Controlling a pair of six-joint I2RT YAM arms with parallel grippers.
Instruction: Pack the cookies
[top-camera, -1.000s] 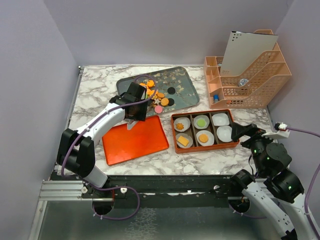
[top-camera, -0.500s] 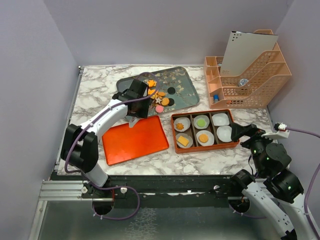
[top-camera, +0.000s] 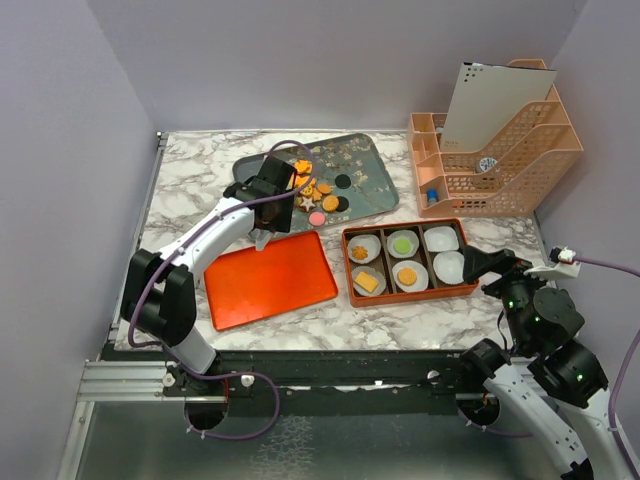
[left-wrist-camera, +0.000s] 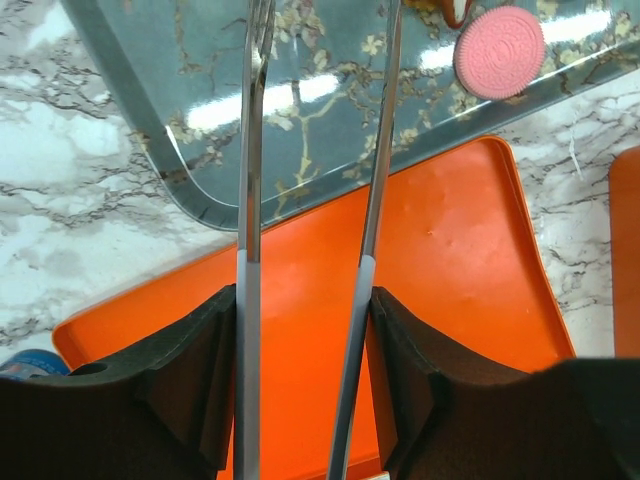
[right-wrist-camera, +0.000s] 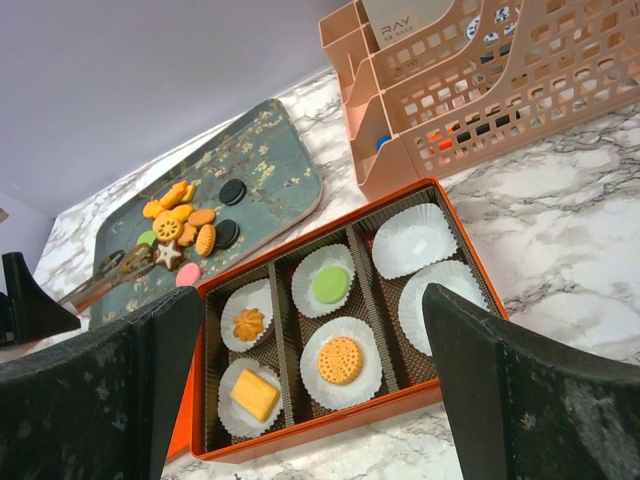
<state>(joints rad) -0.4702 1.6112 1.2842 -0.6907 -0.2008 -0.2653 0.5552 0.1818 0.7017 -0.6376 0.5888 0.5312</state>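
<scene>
Loose cookies (top-camera: 318, 195) lie in a heap on the grey flowered tray (top-camera: 370, 165); they also show in the right wrist view (right-wrist-camera: 180, 225). My left gripper (top-camera: 270, 195) is shut on metal tongs (left-wrist-camera: 250, 200), whose tips reach over the tray towards the heap. A pink cookie (left-wrist-camera: 499, 50) lies just right of the tongs. The orange box (top-camera: 449, 290) holds white paper cups, with a flower cookie (right-wrist-camera: 247, 323), a yellow square (right-wrist-camera: 254, 394), a green one (right-wrist-camera: 331, 284) and a round orange one (right-wrist-camera: 340, 360). Two cups (right-wrist-camera: 414, 238) are empty. My right gripper (top-camera: 485, 262) is open and empty beside the box.
The orange lid (top-camera: 270, 278) lies flat left of the box, below my left gripper. A pink mesh file organiser (top-camera: 495, 140) with a white sheet stands at the back right. Purple walls close in the table on three sides.
My left gripper has moved a little back with the tongs, from over the lid's edge towards the tray. The right arm has not moved.
</scene>
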